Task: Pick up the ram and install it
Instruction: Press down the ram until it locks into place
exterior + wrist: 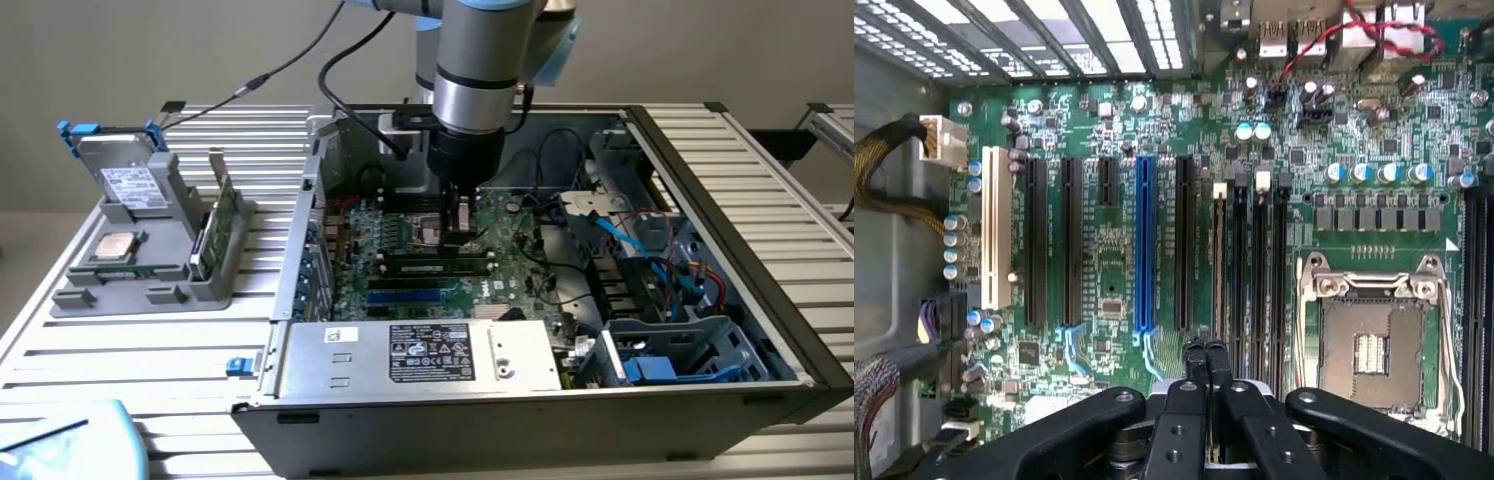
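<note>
**Item:** ram [434, 266], a narrow stick standing on edge in a black slot of the motherboard [387, 240], inside the open computer case.

**Hand** [461, 235]: fingers [1195, 356] drawn narrow, tips together, nothing between them. It hangs low over the slots.

**Relation:** in the exterior view the ram lies just beside the hand, at about 7 o'clock.

**Step, as judged:** seating the ram. This calls for straight, even downward pressure along its top edge.
</note>
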{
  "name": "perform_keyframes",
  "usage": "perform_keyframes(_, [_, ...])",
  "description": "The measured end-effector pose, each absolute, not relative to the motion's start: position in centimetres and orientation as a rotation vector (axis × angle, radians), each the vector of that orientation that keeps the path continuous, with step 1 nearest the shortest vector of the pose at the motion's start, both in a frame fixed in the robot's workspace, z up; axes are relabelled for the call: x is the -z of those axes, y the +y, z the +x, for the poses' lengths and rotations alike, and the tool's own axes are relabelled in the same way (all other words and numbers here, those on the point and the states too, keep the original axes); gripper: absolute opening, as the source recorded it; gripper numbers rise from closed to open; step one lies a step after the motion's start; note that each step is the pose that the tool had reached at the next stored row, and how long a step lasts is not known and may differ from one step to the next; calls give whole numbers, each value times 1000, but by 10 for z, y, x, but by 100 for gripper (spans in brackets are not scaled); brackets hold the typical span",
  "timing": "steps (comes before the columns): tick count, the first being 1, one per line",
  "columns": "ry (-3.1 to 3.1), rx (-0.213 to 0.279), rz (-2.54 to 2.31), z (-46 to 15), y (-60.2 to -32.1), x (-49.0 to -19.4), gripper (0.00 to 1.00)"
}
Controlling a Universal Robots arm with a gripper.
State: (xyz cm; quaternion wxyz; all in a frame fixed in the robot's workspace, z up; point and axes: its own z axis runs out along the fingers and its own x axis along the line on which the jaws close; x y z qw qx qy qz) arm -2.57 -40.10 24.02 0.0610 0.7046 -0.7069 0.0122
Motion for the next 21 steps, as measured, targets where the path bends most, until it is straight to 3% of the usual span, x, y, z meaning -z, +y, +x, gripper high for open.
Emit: perform_keyframes(21, [-2144,-36,2125,-25,-398,-240,10])
